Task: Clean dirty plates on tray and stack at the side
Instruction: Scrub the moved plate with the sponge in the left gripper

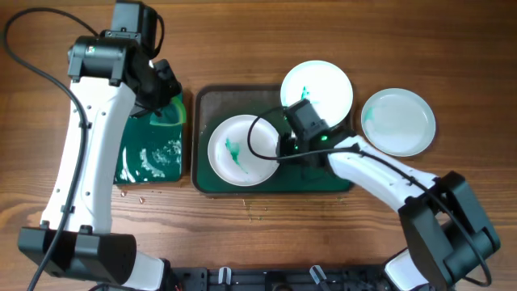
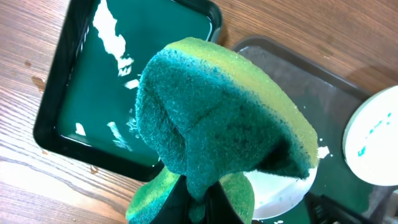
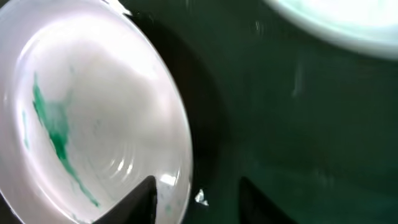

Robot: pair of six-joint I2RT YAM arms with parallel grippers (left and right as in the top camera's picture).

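Right jaws stand partly open at the right rim of the middle plate (image 1: 242, 149). In the right wrist view one finger (image 3: 138, 198) lies over the plate's inside and the other over the tray (image 1: 218, 101), with the rim between them and nothing clamped. This plate sits on the left half of the tray, at the centre of the overhead frame, and has teal-green smears left of its middle.

The top plate (image 1: 317, 87) lies at the tray's upper right corner, overlapping the rim and reaching out over the bench (image 1: 452, 48). It carries a small teal smear near its lower left. The side plate (image 1: 397, 121) rests on the bench to the right of the tray, just beside the top plate. It is mostly white, with a faint teal tint along its left edge.

Left jaws are closed on a sponge (image 2: 217, 118), gripping it from the bottom of the left wrist view. Its dark teal face is toward the camera and yellow-green foam shows along the far edge. In the overhead view the sponge hangs at upper left, above the top right corner of the small tray (image 1: 153, 166). That tray lies just left of the big one and holds teal liquid with white streaks. Drops (image 1: 257, 212) dot the bench below both trays.
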